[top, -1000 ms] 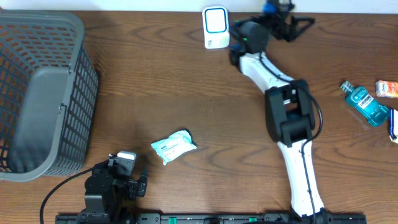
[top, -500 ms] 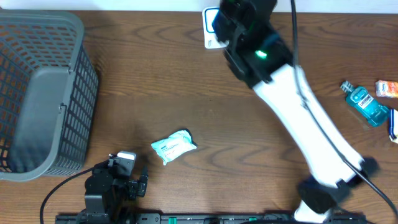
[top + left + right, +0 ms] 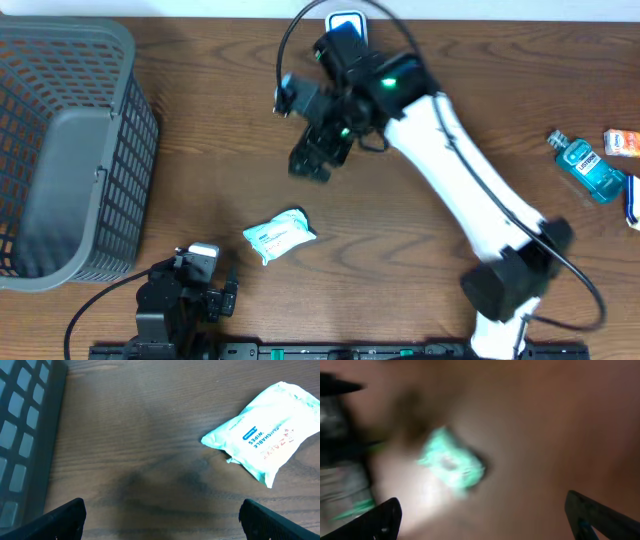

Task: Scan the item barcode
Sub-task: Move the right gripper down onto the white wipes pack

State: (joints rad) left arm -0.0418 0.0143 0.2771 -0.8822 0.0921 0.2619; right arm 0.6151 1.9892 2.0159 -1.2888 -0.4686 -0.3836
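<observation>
The item, a pale green wipes packet (image 3: 280,236), lies flat on the brown table in front of centre. It sits at the upper right of the left wrist view (image 3: 265,435) and is a green blur in the right wrist view (image 3: 451,462). My right gripper (image 3: 312,158) hangs over the table behind the packet, open and empty (image 3: 485,522). My left gripper (image 3: 205,275) rests low at the front left, open with bare wood between its fingers (image 3: 162,525). The white and blue scanner (image 3: 346,22) stands at the back edge, partly hidden by the right arm.
A grey mesh basket (image 3: 60,150) fills the left side and its wall shows in the left wrist view (image 3: 25,435). A blue mouthwash bottle (image 3: 590,168) and an orange box (image 3: 622,142) lie at the far right.
The right arm has swung fast from the back right, past the scanner, to hang over the middle of the table behind the packet. The left arm and the packet have not moved.
</observation>
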